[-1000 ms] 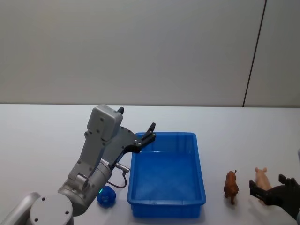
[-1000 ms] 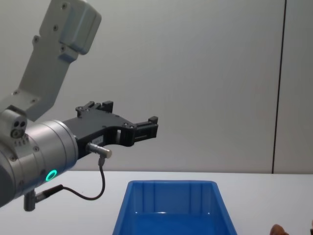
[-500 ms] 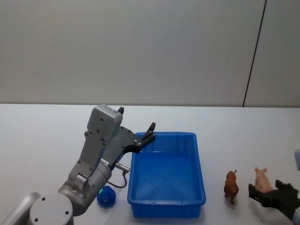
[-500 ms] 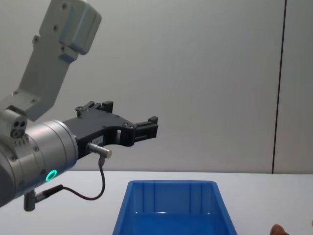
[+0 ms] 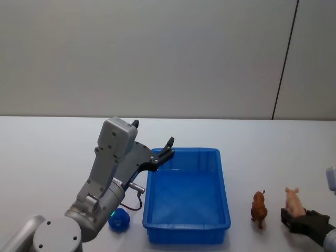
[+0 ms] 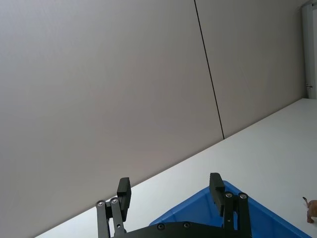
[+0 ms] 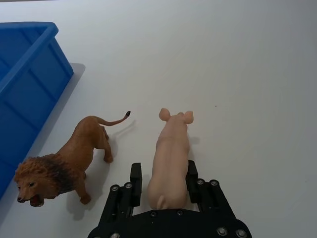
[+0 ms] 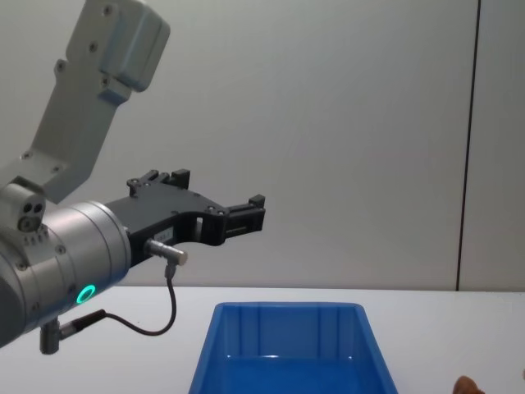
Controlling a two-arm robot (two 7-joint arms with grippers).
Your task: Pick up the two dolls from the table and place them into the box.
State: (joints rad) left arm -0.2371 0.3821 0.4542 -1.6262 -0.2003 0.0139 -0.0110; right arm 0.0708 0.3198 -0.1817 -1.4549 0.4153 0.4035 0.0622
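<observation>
The right pincer (image 7: 163, 167) is low at the front right corner of the worktop (image 5: 52, 157), its 2 black fingers (image 7: 135, 174) set narrowly on either side of the pig's (image 7: 171, 158) hindquarters. One finger looks to be against the pig's flank, while a thin gap shows at the other, so it is not clamped. The pale peach pig stands on its feet on the worktop, snout and ears toward the far edge. Just beside it, on the side nearer the bin (image 5: 226, 210), stands a brown lion (image 7: 69, 163), apart from the pig and facing the other way, mane toward the front edge and tail toward the far edge. The lion is near the bin's right wall without touching it.

The blue bin sits on the worktop near the middle of the front edge, long sides running front to back. The round dark blue toy (image 5: 119, 219) lies on the worktop just beside the bin's front left corner, close to the front edge and partly hidden by the left arm.

The left pincer (image 6: 169, 183) is held in the air above the bin's far left corner, well clear of the worktop, with its 2 fingers spread wide and nothing between them. A green ring light (image 8: 85, 293) glows on the left arm's wrist
</observation>
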